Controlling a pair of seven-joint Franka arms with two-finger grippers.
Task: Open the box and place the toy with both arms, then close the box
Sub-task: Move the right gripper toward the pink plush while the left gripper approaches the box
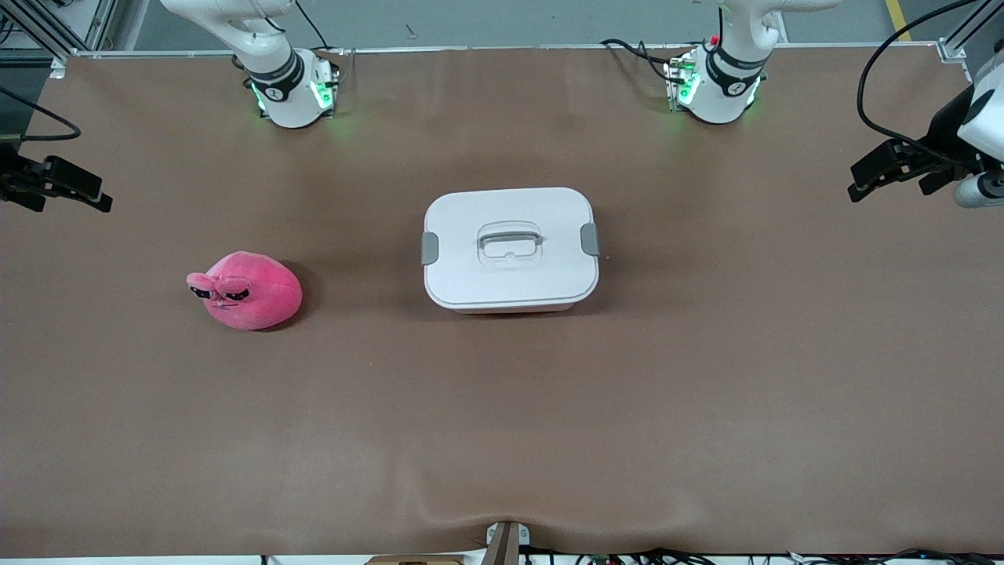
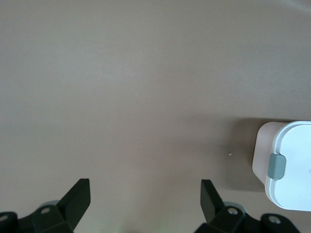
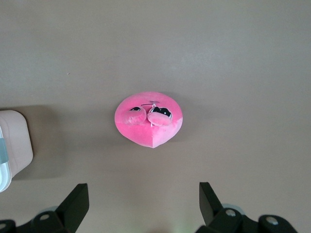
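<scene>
We see the box sitting near the middle of the table, its white lid on and both grey clips seated at its two ends. The toy lies on the table well apart from the box, toward the right arm's end, eyes turned to that end.

Left gripper hangs over the left arm's end of the table, well apart from the box. In the left wrist view its jaws stand wide apart, nothing between the fingertips, only bare table below; one clipped end of the box shows off to one side of the jaws, not between them.

Right gripper hangs over the right arm's end of the table, apart from the toy. In the right wrist view its jaws are likewise spread wide and hold nothing; the toy lies ahead of the fingertips, roughly centred on the gap, not touched. A corner of the box shows at the picture's edge.
</scene>
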